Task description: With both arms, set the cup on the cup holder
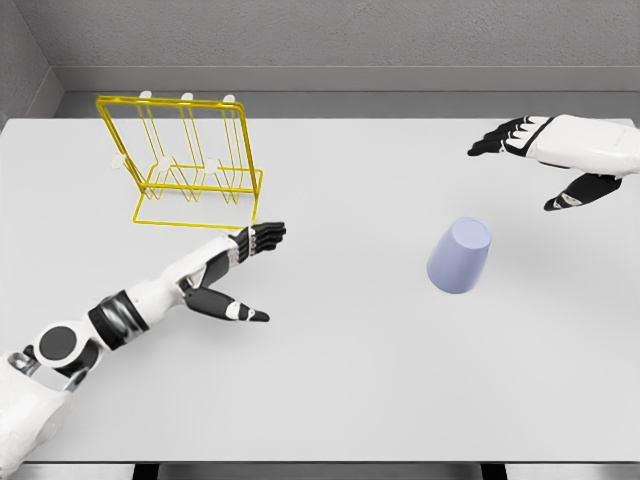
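A pale blue cup (pixel 459 257) stands upside down on the white table (pixel 350 380), right of the middle. A yellow wire cup holder (pixel 186 165) with white-tipped pegs stands at the back left. My left hand (pixel 250 265) reaches in from the lower left, fingers stretched flat, just in front of the holder's near right corner and holding nothing. My right hand (pixel 530 160) hovers at the far right, above and behind the cup, fingers spread and thumb pointing down. Neither hand touches the cup.
Grey walls rise behind the table's far edge. The table's front edge runs along the bottom of the view.
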You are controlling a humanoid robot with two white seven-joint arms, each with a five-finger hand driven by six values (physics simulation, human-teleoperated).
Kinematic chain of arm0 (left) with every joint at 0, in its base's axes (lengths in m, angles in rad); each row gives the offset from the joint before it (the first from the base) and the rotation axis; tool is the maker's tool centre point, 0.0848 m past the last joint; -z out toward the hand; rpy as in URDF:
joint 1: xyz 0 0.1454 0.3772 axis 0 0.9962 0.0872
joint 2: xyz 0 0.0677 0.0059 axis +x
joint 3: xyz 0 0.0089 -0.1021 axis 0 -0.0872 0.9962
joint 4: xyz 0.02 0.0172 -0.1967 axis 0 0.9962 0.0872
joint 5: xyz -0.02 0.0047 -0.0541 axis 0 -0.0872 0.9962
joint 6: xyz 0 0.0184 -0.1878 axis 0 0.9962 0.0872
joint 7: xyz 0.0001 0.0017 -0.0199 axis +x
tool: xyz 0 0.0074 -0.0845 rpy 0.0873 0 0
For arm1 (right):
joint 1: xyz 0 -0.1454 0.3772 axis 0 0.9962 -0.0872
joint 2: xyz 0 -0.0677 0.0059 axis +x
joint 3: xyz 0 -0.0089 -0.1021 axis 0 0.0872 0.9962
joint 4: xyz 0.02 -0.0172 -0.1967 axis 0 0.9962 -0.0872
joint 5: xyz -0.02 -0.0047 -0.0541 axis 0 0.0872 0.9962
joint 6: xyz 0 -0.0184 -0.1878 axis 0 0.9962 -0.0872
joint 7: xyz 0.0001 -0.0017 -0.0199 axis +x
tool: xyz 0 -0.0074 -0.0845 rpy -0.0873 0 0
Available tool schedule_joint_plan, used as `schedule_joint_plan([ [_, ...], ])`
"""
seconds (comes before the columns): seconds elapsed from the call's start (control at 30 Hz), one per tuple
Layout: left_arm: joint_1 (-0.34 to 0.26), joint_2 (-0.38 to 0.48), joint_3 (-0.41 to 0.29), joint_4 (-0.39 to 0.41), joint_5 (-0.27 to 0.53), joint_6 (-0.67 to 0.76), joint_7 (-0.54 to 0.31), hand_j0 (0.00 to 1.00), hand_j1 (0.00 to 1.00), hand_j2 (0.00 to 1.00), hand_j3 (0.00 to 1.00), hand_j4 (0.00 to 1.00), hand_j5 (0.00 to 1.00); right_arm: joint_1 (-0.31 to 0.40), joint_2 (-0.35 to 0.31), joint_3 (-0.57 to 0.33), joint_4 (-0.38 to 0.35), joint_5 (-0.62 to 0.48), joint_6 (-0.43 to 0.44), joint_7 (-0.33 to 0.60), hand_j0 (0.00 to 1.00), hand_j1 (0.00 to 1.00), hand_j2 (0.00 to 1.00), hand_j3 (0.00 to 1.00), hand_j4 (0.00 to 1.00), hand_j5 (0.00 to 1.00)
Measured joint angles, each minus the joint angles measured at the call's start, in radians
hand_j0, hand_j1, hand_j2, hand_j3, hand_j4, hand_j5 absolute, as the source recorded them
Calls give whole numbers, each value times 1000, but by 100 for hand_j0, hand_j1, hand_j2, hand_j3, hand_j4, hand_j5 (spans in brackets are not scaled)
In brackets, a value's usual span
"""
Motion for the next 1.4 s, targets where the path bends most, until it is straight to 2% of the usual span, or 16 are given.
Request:
schedule_joint_plan([
  [0.17,-14,-55,3,20,-4,59,2,100,100,100,100,100,100,5,0,1,0,0,0,0,100,100,100,100,100,100],
  [0.37,-46,-84,5,60,-5,107,1,100,100,100,100,100,100,23,-1,5,0,0,0,-1,100,100,100,100,100,100],
  [0.83,-44,-89,5,74,-6,114,-3,100,100,100,100,100,100,20,11,99,-24,11,0,19,100,100,100,100,100,100],
  [1.4,-44,-89,6,72,-6,113,-3,100,100,100,100,100,100,14,58,125,-30,23,0,56,100,100,100,100,100,100],
])
